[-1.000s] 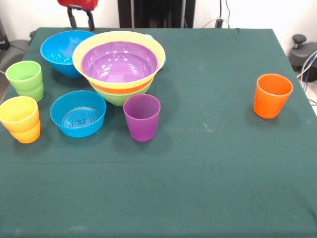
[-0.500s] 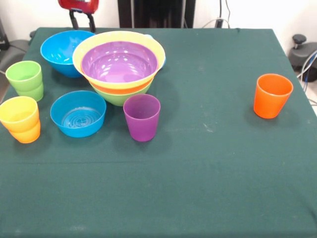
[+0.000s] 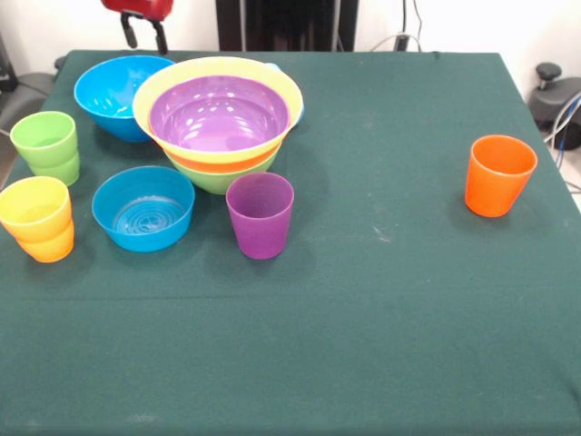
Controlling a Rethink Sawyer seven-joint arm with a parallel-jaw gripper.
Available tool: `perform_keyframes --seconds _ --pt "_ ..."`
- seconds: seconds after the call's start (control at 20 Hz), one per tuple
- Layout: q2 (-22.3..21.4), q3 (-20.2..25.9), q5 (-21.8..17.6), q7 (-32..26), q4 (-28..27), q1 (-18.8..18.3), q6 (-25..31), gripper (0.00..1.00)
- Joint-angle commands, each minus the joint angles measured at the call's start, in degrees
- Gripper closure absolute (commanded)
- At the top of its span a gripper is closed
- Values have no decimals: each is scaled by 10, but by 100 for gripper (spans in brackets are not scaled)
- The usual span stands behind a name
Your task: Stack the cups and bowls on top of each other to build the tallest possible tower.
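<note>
The gripper [image 3: 145,34] hangs at the table's far edge with its two dark fingers [image 3: 161,36] spread and nothing between them, just behind the big blue bowl [image 3: 116,94]. Beside that bowl stands the tower [image 3: 218,123]: a purple bowl [image 3: 218,113] inside a yellow bowl [image 3: 159,91], over an orange layer and a lime green bowl [image 3: 218,177]. A purple cup [image 3: 260,215] and a smaller blue bowl [image 3: 143,208] sit in front, well apart from the fingers.
</note>
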Motion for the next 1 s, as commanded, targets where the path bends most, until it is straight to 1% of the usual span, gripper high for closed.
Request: perform_keyframes --seconds 0.05,0.65,1.0 --pt "9 24 -17 -84 -55 -23 8 0" --pt "48 59 -25 -151 -101 -73 38 0" --pt "77 63 -38 -164 -134 -78 40 0"
